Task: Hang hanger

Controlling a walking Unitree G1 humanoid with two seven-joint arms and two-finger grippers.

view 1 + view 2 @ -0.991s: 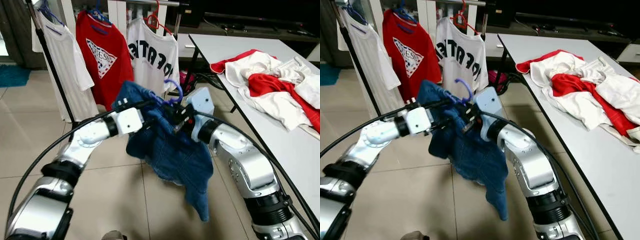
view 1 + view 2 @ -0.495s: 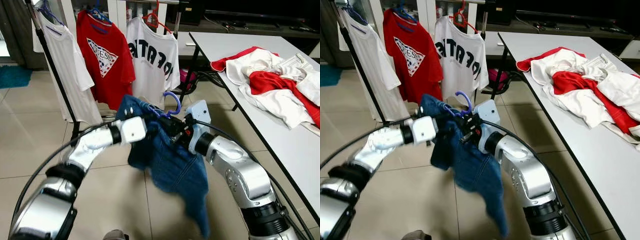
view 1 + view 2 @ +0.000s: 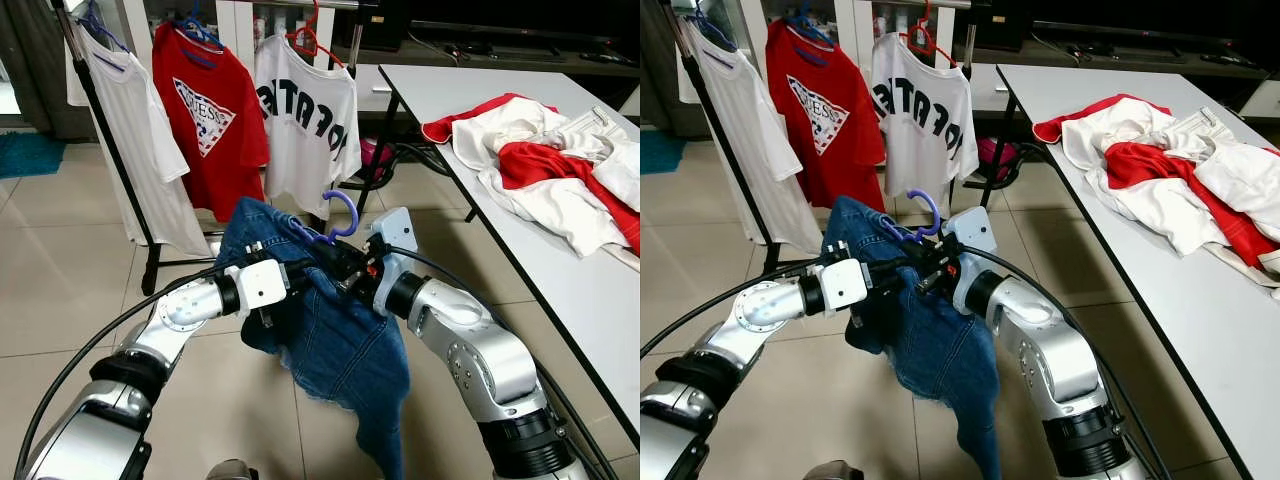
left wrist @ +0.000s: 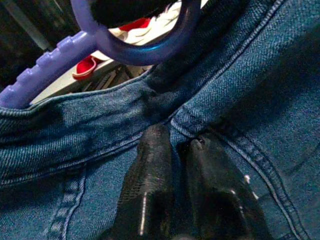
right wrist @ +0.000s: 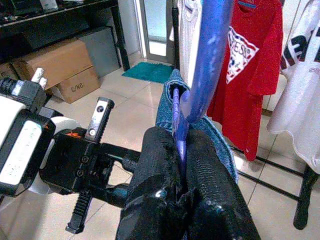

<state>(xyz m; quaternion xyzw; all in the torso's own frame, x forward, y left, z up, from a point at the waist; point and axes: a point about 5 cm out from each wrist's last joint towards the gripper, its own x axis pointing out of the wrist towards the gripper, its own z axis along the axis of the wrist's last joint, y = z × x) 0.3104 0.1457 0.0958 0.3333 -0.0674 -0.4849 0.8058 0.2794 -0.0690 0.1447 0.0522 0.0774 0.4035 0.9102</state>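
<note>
Across the upper left stands the clothes rack [image 3: 110,150], three shirts hung, well apart from the denim garment [image 3: 340,330] at frame centre. Its purple hanger [image 3: 340,212] is pinched in the right gripper [image 3: 345,275]; the left gripper [image 4: 172,150] clamps denim. Hanging remains undone.

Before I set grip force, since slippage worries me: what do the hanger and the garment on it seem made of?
Hanger: probably plastic, smooth glossy purple, with moulded ridges along its arm. Garment: blue denim, matte, with visible twill weave and stitched seams.
</note>
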